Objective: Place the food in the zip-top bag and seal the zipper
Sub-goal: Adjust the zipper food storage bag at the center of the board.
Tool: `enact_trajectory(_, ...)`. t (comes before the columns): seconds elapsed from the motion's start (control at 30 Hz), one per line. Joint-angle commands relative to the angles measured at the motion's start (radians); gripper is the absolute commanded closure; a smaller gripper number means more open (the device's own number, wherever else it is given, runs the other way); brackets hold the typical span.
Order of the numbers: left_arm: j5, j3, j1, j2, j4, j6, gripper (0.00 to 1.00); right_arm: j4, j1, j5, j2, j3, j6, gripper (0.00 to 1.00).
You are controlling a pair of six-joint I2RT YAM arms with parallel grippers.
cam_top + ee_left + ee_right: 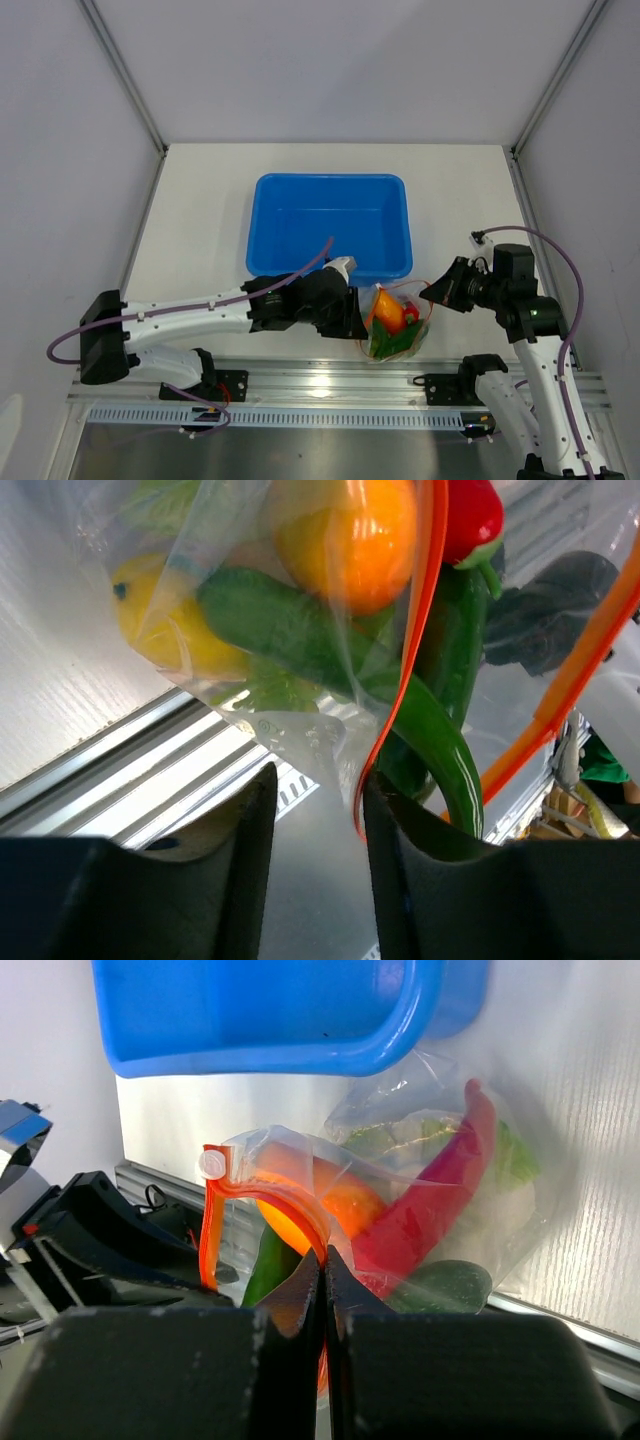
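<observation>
Blue tub (330, 180) on white table (200, 230), metal rail (320, 385) along near edge

Zipper (212, 1222) partly behind the right fingers (200, 1370)

White table (200, 210) boxed in by pale walls (330, 60).
Plain walls rise behind and beside the blue tub (330, 225); two slanted metal posts (120, 70) flank it; nearer than the tub, an aluminium rail (300, 378) catches soft light.
</observation>
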Motion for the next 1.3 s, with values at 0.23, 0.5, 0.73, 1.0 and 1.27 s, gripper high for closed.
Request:
enact_trajectory(0.23,0.164,0.079,-0.006,0.064,0.218,0.090,0.99,0.018,0.004,0.016,-0.004,0.011,0.031,1.00)
enact_trajectory(0.5,0.201,0.217,-0.006,-0.096,0.190,0.183,0.99,-0.186,0.017,0.076,-0.003,0.259,-0.029,1.00)
enact_trajectory(0.73,0.270,0.027,0.059,-0.036,0.243,0.062,1.00,-0.084,0.017,0.036,-0.029,0.081,0.003,1.00)
enact_trajectory(1.0,0.308,0.053,0.120,-0.039,0.277,0.131,0.99,-0.074,0.020,0.082,0.012,0.139,-0.012,1.00)
enact_trajectory(1.27,0.290,0.107,0.119,-0.159,0.216,0.160,1.00,-0.122,0.020,0.038,0.003,0.308,0.037,1.00)
